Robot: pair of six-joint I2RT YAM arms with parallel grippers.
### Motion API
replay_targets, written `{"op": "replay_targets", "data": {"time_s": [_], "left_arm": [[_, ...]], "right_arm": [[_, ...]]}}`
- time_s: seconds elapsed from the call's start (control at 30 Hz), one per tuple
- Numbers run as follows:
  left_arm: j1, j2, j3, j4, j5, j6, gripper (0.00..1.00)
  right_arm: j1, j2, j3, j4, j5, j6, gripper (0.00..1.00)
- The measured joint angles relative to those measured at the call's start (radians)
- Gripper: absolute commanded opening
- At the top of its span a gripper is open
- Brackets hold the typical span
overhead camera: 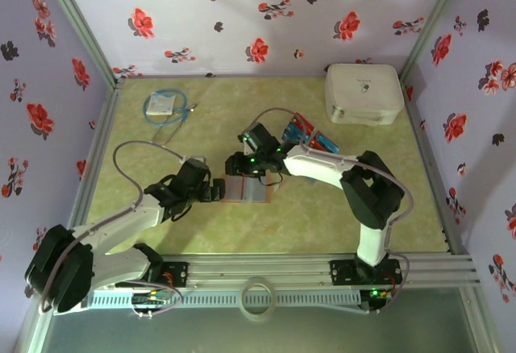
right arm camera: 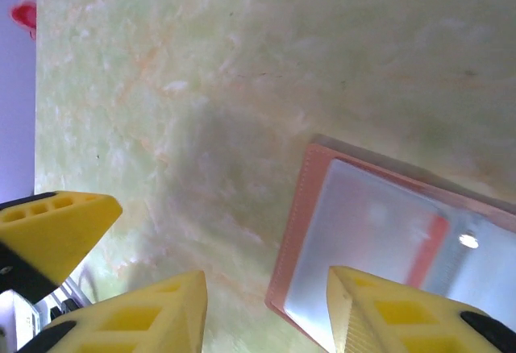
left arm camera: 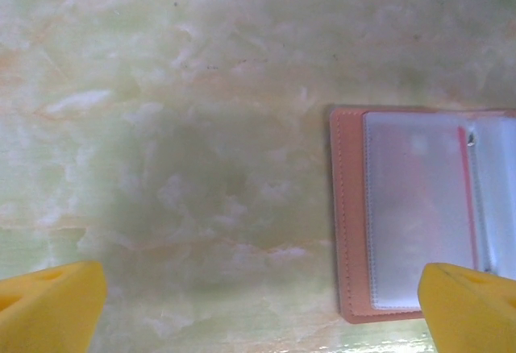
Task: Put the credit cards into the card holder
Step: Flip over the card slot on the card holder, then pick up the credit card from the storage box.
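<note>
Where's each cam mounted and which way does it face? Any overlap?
Top external: above and behind the bases, looking down on the table; left arm and right arm show.
Left wrist: looks down; open card holder at right, left fingers in bottom corners.
Right wrist: looks down; card holder lower right, right fingers along the bottom.
Shared: all see the card holder.

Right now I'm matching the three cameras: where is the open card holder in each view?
Top external: card holder at the centre of the table.
Left wrist: card holder at right edge, lower half, lying open.
Right wrist: card holder at lower right, tilted.
Shared landmark: red strip under its clear pocket, in both wrist views.
</note>
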Motion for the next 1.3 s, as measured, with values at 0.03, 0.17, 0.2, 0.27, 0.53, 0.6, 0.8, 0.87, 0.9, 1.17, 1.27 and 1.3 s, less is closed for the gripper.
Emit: {"op": "replay_targets", "data": {"time_s": [0.03, 0.17, 0.2, 0.27, 0.53, 0.6, 0.8, 0.87, 0.9, 1.17, 1.27, 1.3], "left_arm": [[0.0, 0.018, 0.001, 0.005, 0.002, 0.003, 1.0], [0.0, 0.077, 0.01, 0.022, 0.009, 0.014, 1.0], [0.0, 0.087, 0.014, 0.024, 0.01, 0.018, 1.0], [0.0, 0.104, 0.023, 0.031, 0.015, 0.023, 1.0], [0.0, 0.151, 0.045, 0.053, 0.023, 0.029, 1.0], [0.0, 0.158, 0.049, 0.055, 0.023, 0.03, 1.0], [0.0, 0.174, 0.054, 0.062, 0.023, 0.029, 1.0], [0.0, 0.176, 0.054, 0.062, 0.023, 0.029, 1.0], [0.0, 0.177, 0.054, 0.062, 0.023, 0.029, 1.0], [0.0, 0.183, 0.055, 0.063, 0.024, 0.029, 1.0], [0.0, 0.183, 0.055, 0.063, 0.024, 0.029, 1.0], [0.0, 0.185, 0.055, 0.063, 0.024, 0.029, 1.0]], "right_arm": [[-0.012, -0.025, -0.022, -0.006, 0.008, -0.006, 0.43], [-0.058, -0.106, -0.079, -0.084, 0.056, -0.055, 0.43], [-0.067, -0.126, -0.086, -0.112, 0.074, -0.074, 0.43], [-0.088, -0.166, -0.089, -0.182, 0.117, -0.12, 0.43], [-0.156, -0.261, -0.078, -0.441, 0.344, -0.34, 0.43], [-0.166, -0.261, -0.078, -0.491, 0.402, -0.386, 0.42], [-0.19, -0.255, -0.078, -0.564, 0.537, -0.485, 0.41], [-0.198, -0.242, -0.078, -0.57, 0.563, -0.505, 0.41], [-0.202, -0.232, -0.078, -0.571, 0.575, -0.515, 0.4], [-0.234, -0.152, -0.077, -0.568, 0.608, -0.557, 0.39], [-0.241, -0.126, -0.077, -0.562, 0.607, -0.566, 0.37], [-0.241, -0.118, -0.076, -0.56, 0.607, -0.567, 0.36]]}}
